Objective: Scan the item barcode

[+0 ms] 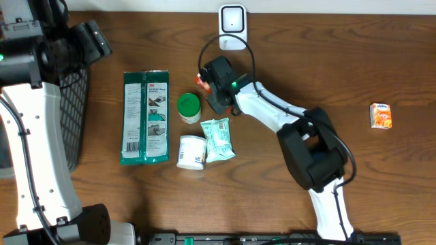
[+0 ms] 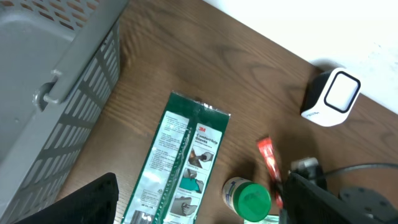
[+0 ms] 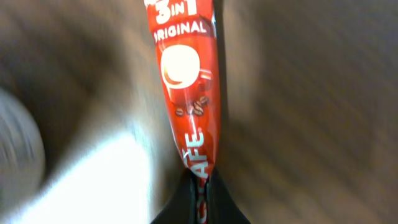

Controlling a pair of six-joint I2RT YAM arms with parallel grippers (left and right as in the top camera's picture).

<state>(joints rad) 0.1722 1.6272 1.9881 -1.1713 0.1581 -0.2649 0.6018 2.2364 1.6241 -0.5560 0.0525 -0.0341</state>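
Overhead, coffee sachet [image 1: 199, 82] mostly behind right jaws.

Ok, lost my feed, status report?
Right end effector shut on red coffee sachet. Left end effector open, empty, near basket. Green-capped bottle close beside sachet.

Top of coffee sachet [image 3: 189, 93] off-frame

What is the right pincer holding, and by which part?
The right pincer holds the red coffee sachet around its middle.
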